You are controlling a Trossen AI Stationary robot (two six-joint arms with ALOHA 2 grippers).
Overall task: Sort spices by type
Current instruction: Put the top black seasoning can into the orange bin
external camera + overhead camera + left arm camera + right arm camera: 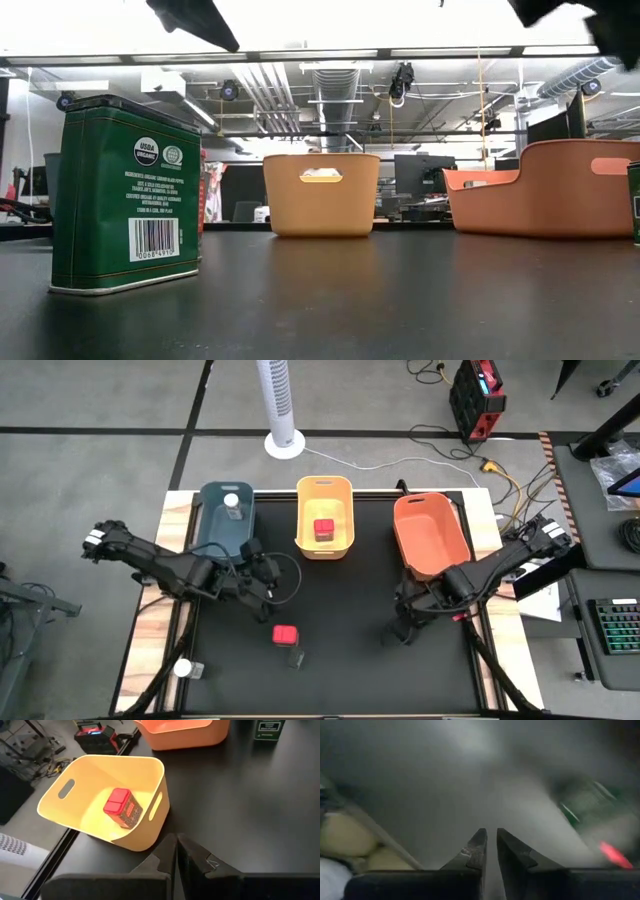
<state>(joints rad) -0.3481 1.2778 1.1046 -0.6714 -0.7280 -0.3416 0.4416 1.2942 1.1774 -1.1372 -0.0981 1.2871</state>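
A red-lidded jar (323,530) (122,808) lies in the yellow bin (345,510). A white-lidded jar (232,503) stands in the blue bin (212,525). A second red-lidded jar (285,634) stands on the black mat, with a green tin (296,656) (125,195) just in front of it. Another green tin (393,635) (270,729) stands beside my right gripper (405,622) (491,845), which is shut and empty. My left gripper (265,575) (176,850) hovers shut near the yellow bin's near left corner. A second white-lidded jar (183,669) sits at the table's near left edge.
The orange bin (432,535) (545,200) stands at the far right with nothing in it. The three bins line the far edge of the mat. Open mat lies between the two arms. Wooden strips (150,640) border the mat left and right.
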